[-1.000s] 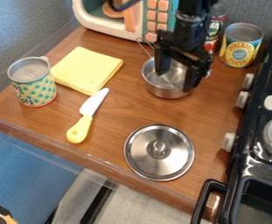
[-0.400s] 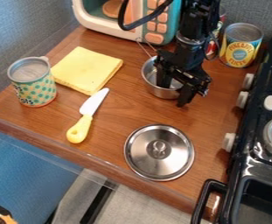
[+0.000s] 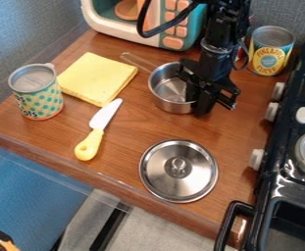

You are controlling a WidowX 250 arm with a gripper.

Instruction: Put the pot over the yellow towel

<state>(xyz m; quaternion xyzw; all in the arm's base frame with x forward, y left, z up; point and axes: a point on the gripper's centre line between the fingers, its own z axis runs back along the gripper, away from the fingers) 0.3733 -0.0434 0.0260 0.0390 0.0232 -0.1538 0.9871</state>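
Pot [image 3: 167, 89] has shifted and turned, its handle [image 3: 139, 62] swinging nearer the towel [image 3: 97, 78], and the gripper [image 3: 197, 104] is closed on its rim.

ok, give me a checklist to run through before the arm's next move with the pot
1. Gripper astride the pot's wall, one finger inside, one outside: ok
2. Pot lifted off the table: cannot tell
3. Pot over the yellow towel: not ok, it's to the right in the view
4. Lid off the pot: ok, lying on the table
5. Knife well away from the towel: not ok, blade close to its near corner
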